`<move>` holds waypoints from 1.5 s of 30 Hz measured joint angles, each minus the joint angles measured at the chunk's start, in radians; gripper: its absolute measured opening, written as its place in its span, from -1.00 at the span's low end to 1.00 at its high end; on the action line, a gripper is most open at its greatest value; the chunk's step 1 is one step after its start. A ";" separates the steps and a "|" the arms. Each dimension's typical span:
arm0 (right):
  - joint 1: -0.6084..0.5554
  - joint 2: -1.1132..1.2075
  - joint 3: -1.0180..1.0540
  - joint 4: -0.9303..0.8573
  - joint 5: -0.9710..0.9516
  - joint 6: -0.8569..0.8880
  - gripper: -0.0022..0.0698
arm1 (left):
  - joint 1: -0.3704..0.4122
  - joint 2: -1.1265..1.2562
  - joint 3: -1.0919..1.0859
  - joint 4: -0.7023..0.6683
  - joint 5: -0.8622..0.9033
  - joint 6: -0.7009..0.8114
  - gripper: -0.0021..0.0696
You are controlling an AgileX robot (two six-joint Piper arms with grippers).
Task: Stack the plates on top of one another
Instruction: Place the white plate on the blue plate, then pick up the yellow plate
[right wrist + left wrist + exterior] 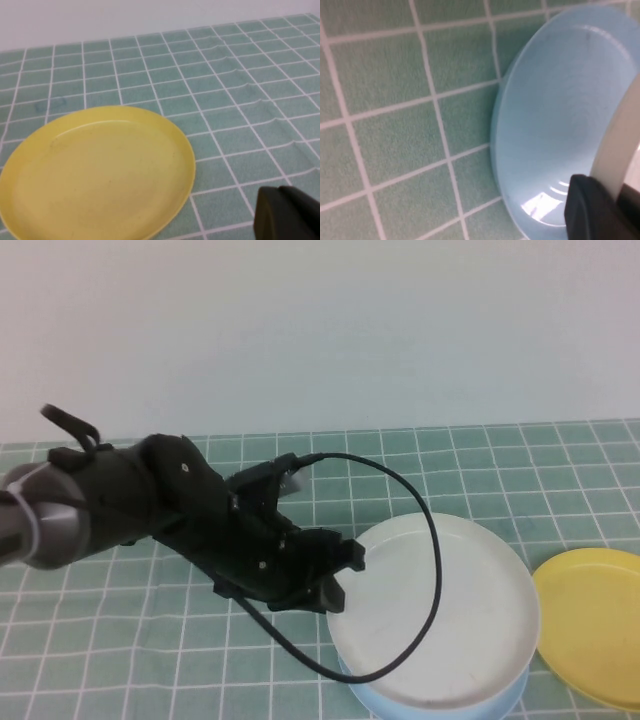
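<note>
The white plate [450, 610] lies over the light blue plate [395, 702], of which only a crescent shows at the near edge. My left gripper [345, 575] is shut on the white plate's left rim. In the left wrist view the white plate's rim [620, 140] sits pinched in the left gripper [615, 197], above the light blue plate [555, 110]. The yellow plate [595, 625] lies flat just right of the stack. My right gripper [287, 215] hangs shut and empty a little beside the yellow plate [95, 172]; it is outside the high view.
A green mat with a white grid [480, 465] covers the table up to a pale wall. A black cable [425, 530] loops from the left arm over the white plate. The mat [250, 95] is rippled beyond the yellow plate.
</note>
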 joint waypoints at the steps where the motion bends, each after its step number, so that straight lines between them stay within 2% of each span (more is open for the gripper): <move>1: 0.000 0.000 0.000 0.000 0.000 0.000 -0.95 | 0.000 0.017 -0.004 -0.007 0.000 0.000 -0.93; 12: 0.000 0.000 0.000 0.000 0.000 0.000 -0.95 | 0.000 0.084 -0.065 -0.068 0.020 0.011 -0.92; 21: 0.000 0.000 0.000 0.000 0.000 0.000 -0.95 | 0.000 0.090 -0.073 -0.057 0.044 -0.011 -0.41; 27: 0.000 0.000 0.000 0.000 0.000 0.000 -0.95 | 0.000 0.090 -0.073 -0.059 0.044 -0.011 -0.36; 30: 0.000 0.000 0.000 0.000 0.000 0.000 -0.95 | 0.000 0.090 -0.087 -0.055 0.053 -0.011 -0.42; 34: 0.000 0.000 0.000 0.000 0.000 0.000 -0.95 | 0.000 0.079 -0.140 -0.034 0.109 0.008 -0.78; 36: 0.000 0.000 0.000 0.000 0.000 0.000 -0.95 | 0.000 0.065 -0.174 -0.024 0.140 0.010 -0.87; 42: 0.000 0.000 0.000 0.000 0.000 0.000 -0.95 | 0.000 -0.038 -0.218 -0.018 0.165 0.012 -0.94; 45: 0.000 0.000 0.000 0.000 0.000 0.000 -0.95 | 0.000 -0.116 -0.218 0.028 0.156 0.012 -0.94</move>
